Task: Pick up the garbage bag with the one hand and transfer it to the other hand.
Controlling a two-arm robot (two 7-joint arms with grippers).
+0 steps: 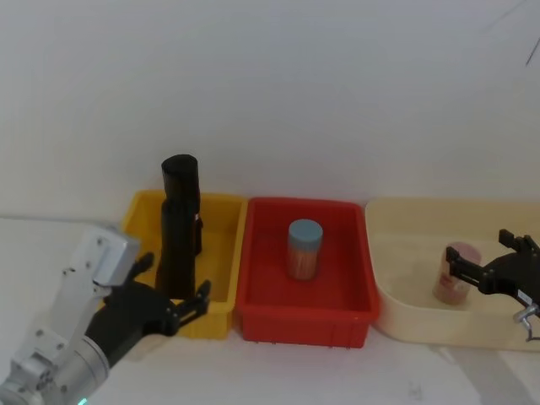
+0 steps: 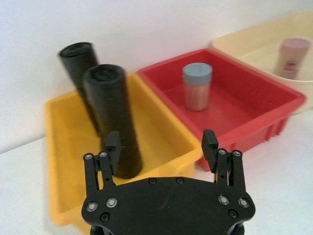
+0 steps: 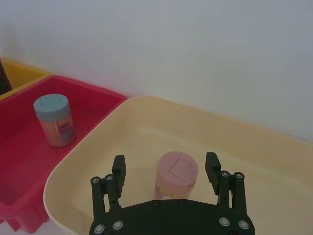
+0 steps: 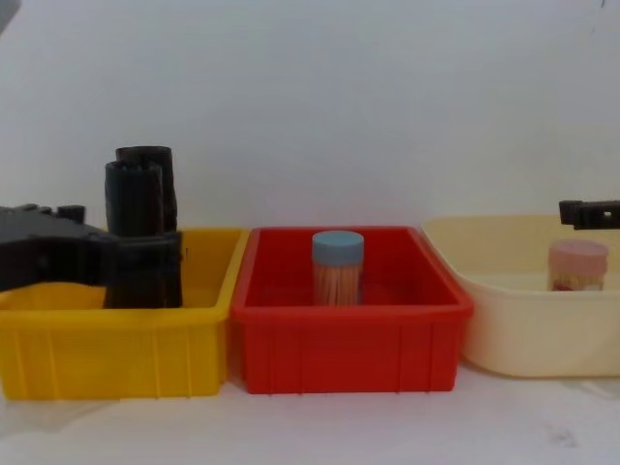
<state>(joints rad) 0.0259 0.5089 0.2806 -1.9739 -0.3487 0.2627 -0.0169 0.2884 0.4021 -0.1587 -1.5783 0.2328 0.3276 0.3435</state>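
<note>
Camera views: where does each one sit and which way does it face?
Head view: high, looking forward and down on the yellow bin, red bin and cream bin; left gripper lower left, right gripper right edge.
Chest view: low, facing across at the bins' sides; a gripper at each edge.
Left wrist view: behind the open left gripper, facing the black rolls in the yellow bin.
Right wrist view: behind the open right gripper, facing the pink-capped jar in the cream bin.
Shared: the blue-capped jar appears in all four.
</note>
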